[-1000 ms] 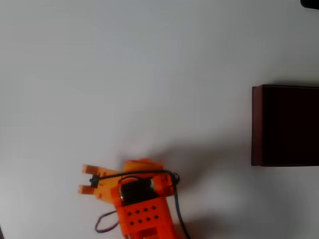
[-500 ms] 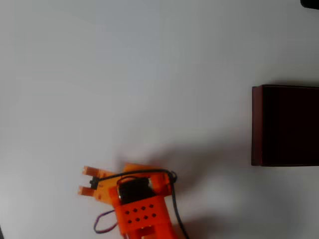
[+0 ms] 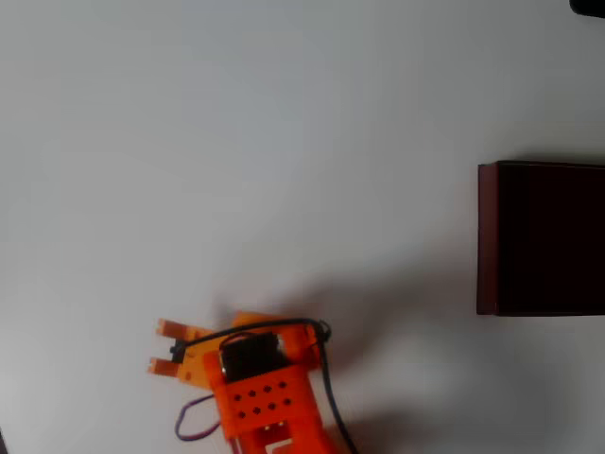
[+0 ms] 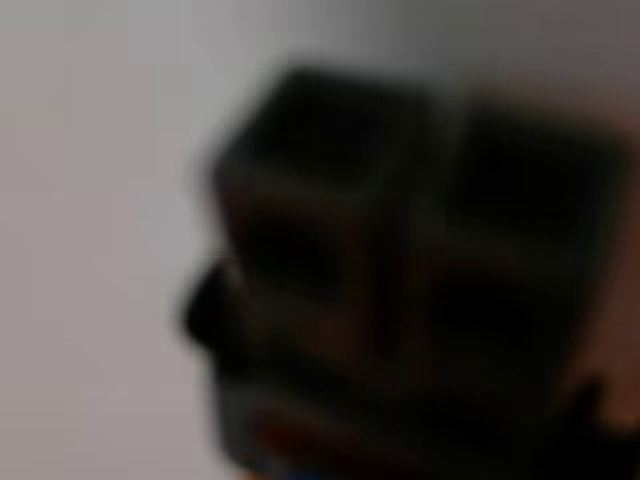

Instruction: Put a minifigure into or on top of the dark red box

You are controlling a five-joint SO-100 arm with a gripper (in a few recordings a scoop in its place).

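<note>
Gripper (image 3: 165,346): sitting at the lower left of the overhead view, its fingers pointing down, hidden under the arm, and the two orange prongs of the wrist camera's mount pointing left with a narrow gap between them and a small black piece lying in that gap. The fingers are out of sight, so I cannot tell whether the gripper is holding anything.

Minifigure: not being made out with any certainty; the wrist view is giving a close dark blur, with a trace of blue at its lower edge, too soft to name.

Dark red box (image 3: 487,236): standing at the right edge of the overhead view, open side up, its dark inside facing the camera, well apart from the gripper and presumably waiting as the drop point.

Worktop (image 3: 284,142): lying plain and pale between the two, leaving a free path across.

Cable (image 3: 326,378): trailing from the arm's body toward the bottom edge.
</note>
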